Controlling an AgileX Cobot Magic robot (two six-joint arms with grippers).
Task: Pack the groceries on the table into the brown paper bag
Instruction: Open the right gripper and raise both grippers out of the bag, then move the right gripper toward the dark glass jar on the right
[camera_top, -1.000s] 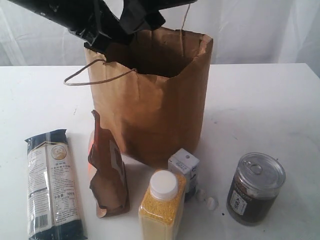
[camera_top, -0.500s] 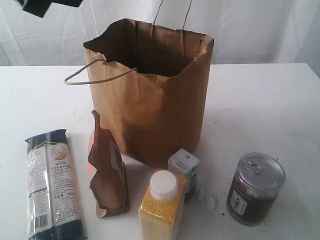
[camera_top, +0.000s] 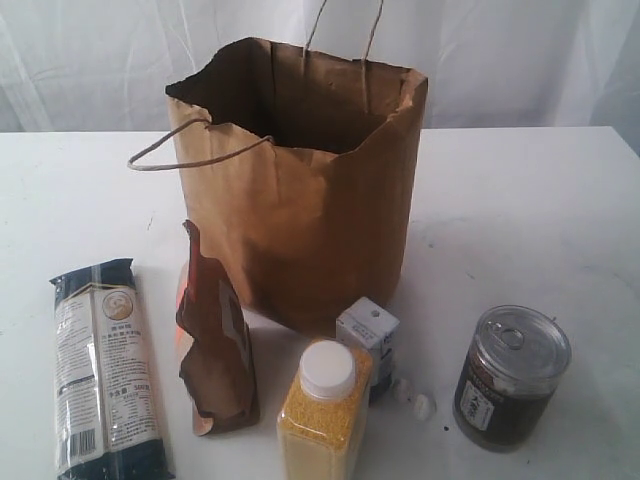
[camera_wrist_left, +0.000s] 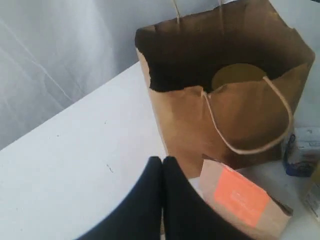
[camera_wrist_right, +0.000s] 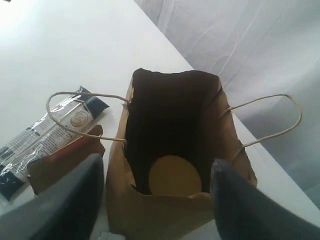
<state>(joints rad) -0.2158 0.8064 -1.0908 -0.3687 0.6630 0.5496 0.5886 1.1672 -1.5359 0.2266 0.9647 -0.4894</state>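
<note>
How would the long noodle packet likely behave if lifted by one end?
The noodle packet lies flat and straight on the table, so it is probably stiff, not floppy. Its glossy film may slip in a grip. Being long, it could tilt.

A few small white rounded crumbs (camera_top: 421, 405) lie close together in a loose cluster. A tiny dark speck (camera_top: 447, 424) sits just beside these crumbs. Well behind the crumbs hangs a white, softly folded fabric curtain (camera_top: 520, 60), filling the whole background.
</note>
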